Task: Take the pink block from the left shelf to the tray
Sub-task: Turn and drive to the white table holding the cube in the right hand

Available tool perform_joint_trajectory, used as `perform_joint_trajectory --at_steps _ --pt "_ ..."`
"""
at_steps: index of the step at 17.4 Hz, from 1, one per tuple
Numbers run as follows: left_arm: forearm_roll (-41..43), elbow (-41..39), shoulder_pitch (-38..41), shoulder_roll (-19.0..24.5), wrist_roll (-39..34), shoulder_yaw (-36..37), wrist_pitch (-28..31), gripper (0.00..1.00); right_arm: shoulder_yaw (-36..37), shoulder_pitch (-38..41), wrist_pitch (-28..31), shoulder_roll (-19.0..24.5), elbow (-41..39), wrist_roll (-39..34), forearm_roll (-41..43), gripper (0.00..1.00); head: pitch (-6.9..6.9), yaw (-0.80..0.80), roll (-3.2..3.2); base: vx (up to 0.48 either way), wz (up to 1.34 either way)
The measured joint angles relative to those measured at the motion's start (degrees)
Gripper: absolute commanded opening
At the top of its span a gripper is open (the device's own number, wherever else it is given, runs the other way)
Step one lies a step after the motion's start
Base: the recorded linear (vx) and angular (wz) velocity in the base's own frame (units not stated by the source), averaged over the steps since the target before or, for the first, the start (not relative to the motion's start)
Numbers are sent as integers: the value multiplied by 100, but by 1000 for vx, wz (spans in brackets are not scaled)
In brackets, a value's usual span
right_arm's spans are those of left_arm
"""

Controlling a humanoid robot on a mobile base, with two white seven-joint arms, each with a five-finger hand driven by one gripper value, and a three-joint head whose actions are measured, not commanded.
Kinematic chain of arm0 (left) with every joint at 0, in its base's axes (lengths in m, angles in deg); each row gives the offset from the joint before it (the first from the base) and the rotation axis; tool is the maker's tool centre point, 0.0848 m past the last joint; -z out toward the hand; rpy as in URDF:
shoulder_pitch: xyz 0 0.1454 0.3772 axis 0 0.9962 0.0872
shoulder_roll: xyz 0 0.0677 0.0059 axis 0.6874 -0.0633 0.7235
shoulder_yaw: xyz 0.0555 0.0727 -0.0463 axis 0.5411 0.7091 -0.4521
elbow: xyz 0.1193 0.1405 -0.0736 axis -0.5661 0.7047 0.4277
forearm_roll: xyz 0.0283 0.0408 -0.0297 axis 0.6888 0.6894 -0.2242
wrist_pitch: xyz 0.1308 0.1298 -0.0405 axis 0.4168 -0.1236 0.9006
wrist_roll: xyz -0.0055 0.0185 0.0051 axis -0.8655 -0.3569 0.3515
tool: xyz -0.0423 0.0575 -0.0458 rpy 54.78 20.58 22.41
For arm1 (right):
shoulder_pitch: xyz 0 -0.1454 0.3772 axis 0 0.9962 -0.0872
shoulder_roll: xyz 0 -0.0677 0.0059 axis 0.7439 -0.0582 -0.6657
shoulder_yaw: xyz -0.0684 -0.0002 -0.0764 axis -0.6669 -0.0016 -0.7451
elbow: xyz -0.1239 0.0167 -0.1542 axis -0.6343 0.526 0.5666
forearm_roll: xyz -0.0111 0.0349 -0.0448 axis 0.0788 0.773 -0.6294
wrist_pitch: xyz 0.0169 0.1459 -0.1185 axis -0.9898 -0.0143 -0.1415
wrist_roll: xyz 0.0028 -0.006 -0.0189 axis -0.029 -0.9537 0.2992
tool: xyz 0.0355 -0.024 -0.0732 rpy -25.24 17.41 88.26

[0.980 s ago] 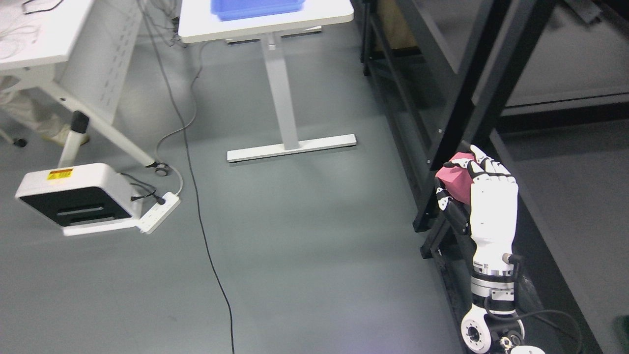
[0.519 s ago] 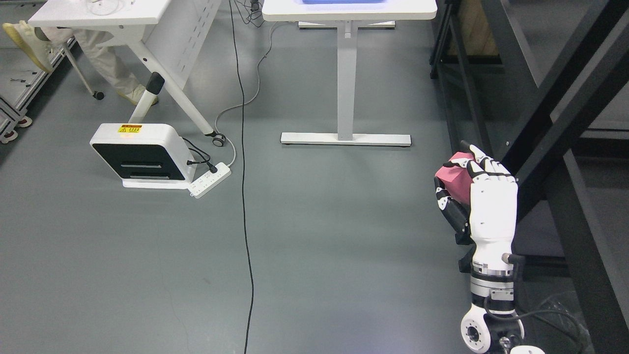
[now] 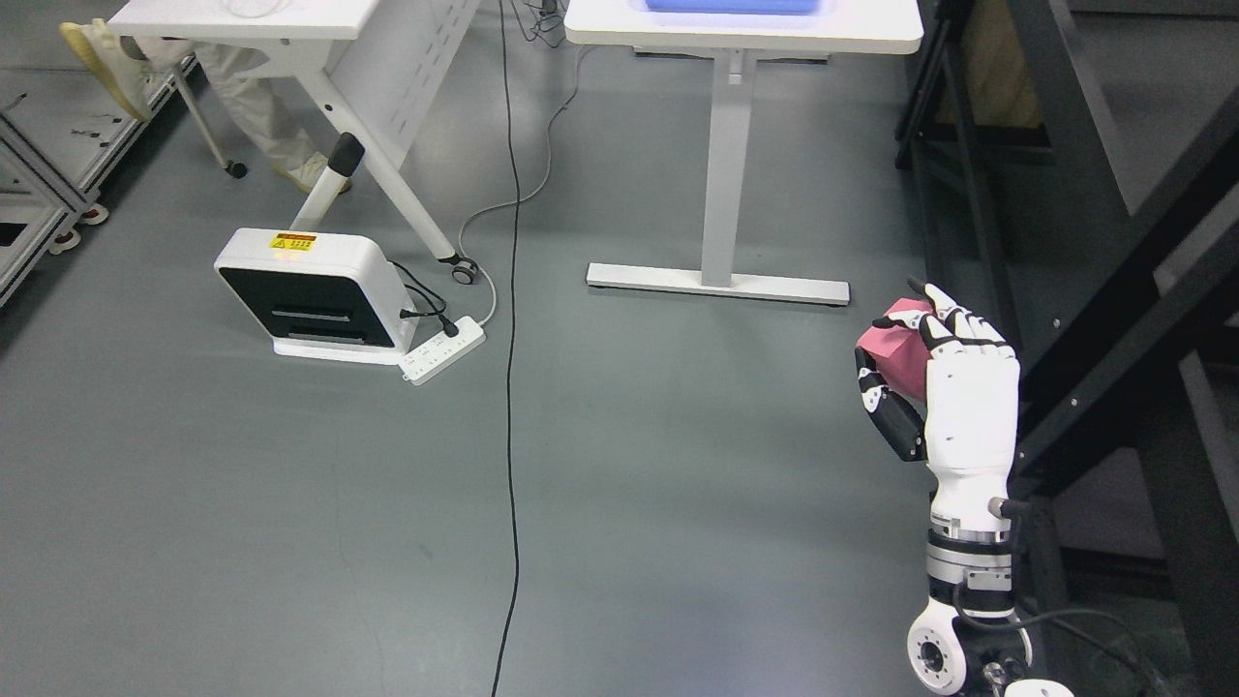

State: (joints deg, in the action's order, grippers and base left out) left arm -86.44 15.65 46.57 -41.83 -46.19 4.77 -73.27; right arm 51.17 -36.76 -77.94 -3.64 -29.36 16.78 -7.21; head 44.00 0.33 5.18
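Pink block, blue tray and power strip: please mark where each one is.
pink block (image 3: 895,347), head view, its front face.
blue tray (image 3: 733,6), head view, near rim.
power strip (image 3: 444,350), head view, its top.

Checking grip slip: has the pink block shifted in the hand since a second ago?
No. The pink block sits the same against the right hand; only the camera view shifted.

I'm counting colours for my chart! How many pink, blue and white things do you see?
Pink: 1, the pink block in the right hand.
Blue: 1, the blue tray.
White: 4, two white tables, white box device, white power strip.
Total: 6.
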Motion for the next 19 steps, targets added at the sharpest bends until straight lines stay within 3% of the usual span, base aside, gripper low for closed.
perform_joint_trajectory --at_steps 8,19 --pt "0 0 1 0 0 0 0 100 -2 -7 0 1 0 25 0 3 1 0 0 209 242" --pt "0 0 0 0 0 0 0 100 -2 -14 0 1 5 -7 0 3 1 0 0 340 -105"
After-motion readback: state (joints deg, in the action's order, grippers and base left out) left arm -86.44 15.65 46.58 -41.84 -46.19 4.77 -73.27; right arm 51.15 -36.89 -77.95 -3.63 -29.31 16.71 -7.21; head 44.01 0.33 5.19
